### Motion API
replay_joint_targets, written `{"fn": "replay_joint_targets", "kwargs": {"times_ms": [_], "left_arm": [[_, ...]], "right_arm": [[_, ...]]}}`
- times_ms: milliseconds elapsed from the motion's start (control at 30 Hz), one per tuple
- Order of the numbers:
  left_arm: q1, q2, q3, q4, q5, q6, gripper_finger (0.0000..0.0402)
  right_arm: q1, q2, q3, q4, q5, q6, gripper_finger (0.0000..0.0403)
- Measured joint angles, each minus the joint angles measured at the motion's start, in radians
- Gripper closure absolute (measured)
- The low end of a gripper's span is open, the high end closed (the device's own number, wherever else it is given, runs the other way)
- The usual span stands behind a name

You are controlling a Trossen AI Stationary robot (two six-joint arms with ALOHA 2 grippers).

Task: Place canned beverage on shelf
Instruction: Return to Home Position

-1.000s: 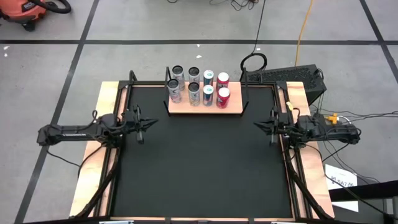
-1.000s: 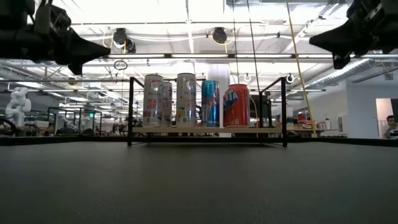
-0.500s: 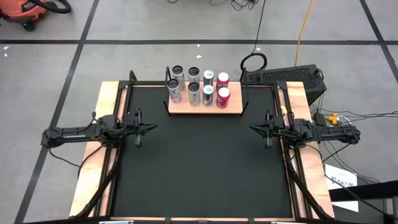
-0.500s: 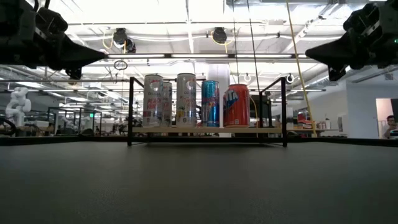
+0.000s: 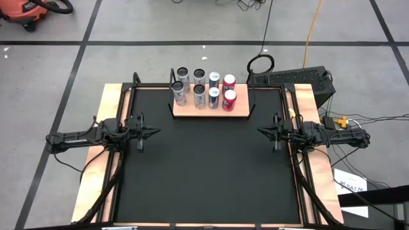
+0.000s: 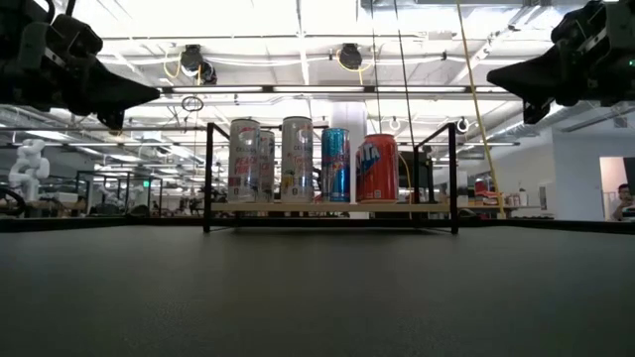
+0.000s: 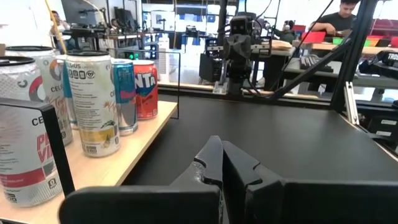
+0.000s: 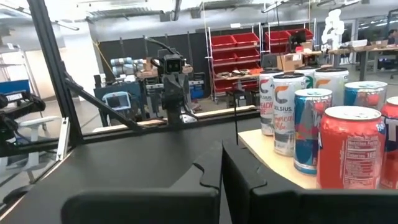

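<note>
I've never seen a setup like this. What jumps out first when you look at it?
Eight drink cans stand in two rows of four on the small wooden shelf at the far edge of the table, the two red cans rightmost. The left gripper and right gripper hang shut and empty at opposite sides, pointing inward.

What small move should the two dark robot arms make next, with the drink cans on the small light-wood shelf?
Likely just ease back to the rest pose. All eight cans stand in two rows on the small light-wood shelf, and the left gripper and right gripper, both shut and empty, hover at opposite sides of the black tabletop.
</note>
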Motion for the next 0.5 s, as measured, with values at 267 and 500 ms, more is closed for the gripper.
{"fn": "replay_joint_targets", "kwargs": {"times_ms": [267, 500], "left_arm": [[0.0, 0.012, 0.0, -0.002, 0.0, 0.001, 0.0402], [0.0, 0.012, 0.0, 0.005, -0.001, 0.001, 0.0402]], "right_arm": [[0.0, 0.0, -0.008, -0.021, 0.004, 0.014, 0.0403], [0.0, 0.001, -0.008, -0.044, 0.0, 0.015, 0.0403]]}}
